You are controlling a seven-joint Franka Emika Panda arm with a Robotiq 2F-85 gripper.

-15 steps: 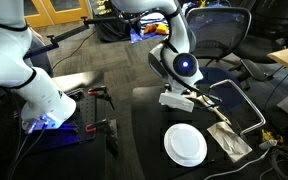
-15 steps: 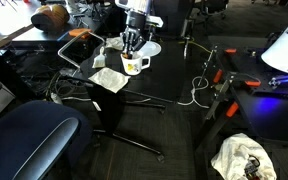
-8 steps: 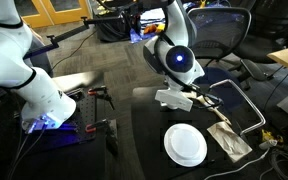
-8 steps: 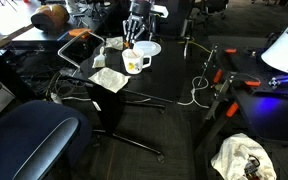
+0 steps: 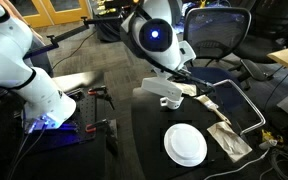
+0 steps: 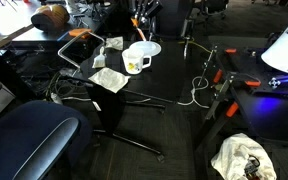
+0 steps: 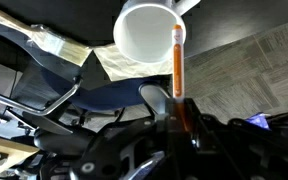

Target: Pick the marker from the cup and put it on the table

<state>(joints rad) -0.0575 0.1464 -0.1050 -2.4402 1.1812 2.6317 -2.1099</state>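
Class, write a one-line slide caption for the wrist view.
Wrist view: gripper shut on an orange marker, with the white cup below it.

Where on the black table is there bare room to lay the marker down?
The widest bare stretch of the table lies beside the white plate, on the side away from the crumpled paper. It is crowded where the cup, plate and paper sit close together, under the hand holding the marker.

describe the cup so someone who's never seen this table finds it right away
On the black table, find the flat round white plate. The cup stands right beside it, near crumpled paper. It is the only small upright white mug.
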